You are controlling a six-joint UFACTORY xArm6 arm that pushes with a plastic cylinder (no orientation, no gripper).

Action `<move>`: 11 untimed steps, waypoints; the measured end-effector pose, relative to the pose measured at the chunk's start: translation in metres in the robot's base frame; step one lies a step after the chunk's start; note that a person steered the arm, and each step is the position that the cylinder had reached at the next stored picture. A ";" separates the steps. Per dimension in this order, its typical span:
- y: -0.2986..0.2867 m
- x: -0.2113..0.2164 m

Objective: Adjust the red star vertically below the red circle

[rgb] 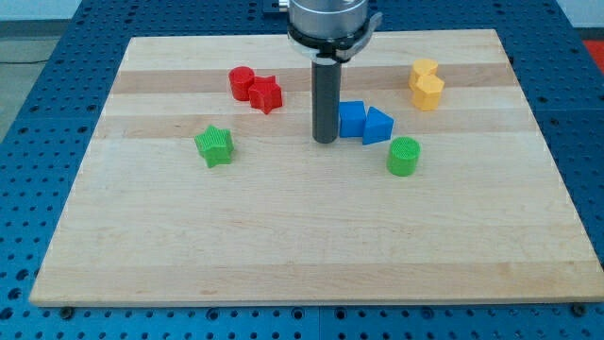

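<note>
My tip (325, 141) rests on the wooden board (283, 246) with nothing against it; being a bare rod, it has no hold on anything, and it stands just beside the left face of the blue cube (352, 120), close enough that I cannot tell whether they touch. The red star (266, 94) lies toward the view's left and a little toward the view's top from my tip, clearly apart from it. The star sits pressed against the lower right side of the red circle (243, 83), so it is off to the circle's right instead of straight beneath it. That offset is what the coming move turns on: I judge the star needs a nudge toward the view's left and slightly down, which means my tip should first come round to the star's right side. The other 6 blocks, among them the blue triangle (378, 126) to my tip's right, play no part.
</note>
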State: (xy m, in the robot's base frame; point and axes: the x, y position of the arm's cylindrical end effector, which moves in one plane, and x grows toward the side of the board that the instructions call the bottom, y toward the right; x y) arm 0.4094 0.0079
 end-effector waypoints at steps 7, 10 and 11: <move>-0.064 -0.082; -0.089 -0.049; -0.087 -0.079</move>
